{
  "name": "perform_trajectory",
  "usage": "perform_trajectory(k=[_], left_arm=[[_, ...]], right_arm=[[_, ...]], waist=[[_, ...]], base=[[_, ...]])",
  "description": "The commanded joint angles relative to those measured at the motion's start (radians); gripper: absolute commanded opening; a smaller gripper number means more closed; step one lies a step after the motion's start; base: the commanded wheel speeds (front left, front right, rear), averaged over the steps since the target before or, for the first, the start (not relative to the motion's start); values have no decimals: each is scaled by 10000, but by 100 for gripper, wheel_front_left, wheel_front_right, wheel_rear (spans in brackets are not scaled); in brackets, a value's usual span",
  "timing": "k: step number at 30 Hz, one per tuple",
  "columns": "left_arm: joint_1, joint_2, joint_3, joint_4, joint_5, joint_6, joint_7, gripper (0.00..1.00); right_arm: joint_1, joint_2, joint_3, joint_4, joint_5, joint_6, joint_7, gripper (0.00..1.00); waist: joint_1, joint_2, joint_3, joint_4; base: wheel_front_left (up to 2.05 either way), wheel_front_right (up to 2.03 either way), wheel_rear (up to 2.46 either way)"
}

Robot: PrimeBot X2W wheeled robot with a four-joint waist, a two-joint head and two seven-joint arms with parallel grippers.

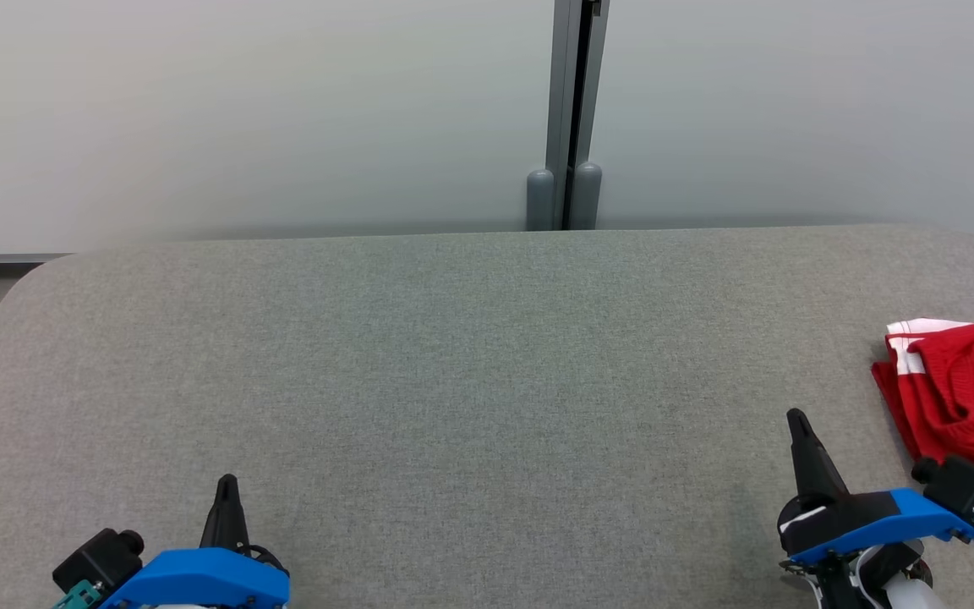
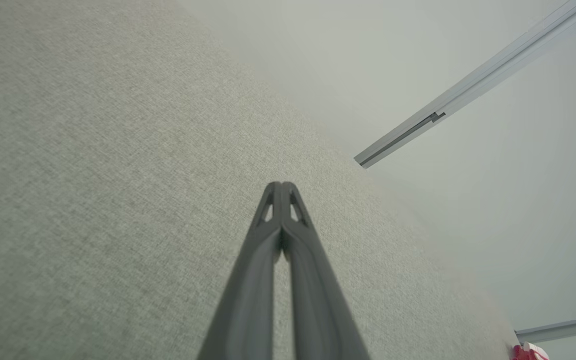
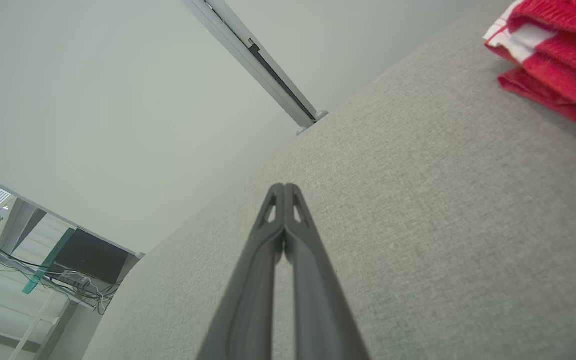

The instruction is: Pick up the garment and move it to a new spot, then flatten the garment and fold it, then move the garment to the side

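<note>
Idling at the front edge of the table, left gripper and right gripper jaws together, empty; worth opening before pinching the garment at the right edge.

garment on table, far right

The red fabric garment with white stripes runs off the head view's edge at three o'clock, remainder unseen.
</note>
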Motion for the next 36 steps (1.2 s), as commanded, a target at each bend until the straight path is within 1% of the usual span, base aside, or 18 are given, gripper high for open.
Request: perform_trajectory(k=[1,21,36], left_arm=[[-273,7,129,-200,-345,-96,80,0],[-412,10,558,-600,-2707,-467,717,0],[-512,10,833,-833,-4105,-694,1096,0]], right_arm=[[0,-47,-68,-233,369,0,79,0],[209,-55,-346,-771,2812,1,716,0],[320,-61,-508,-1086,4276,1,1100,0]], waist=[[0,0,1,-3],[0,1,23,-41],[0,1,37,-68]], base=[[0,0,0],[0,0,0],[0,0,0]])
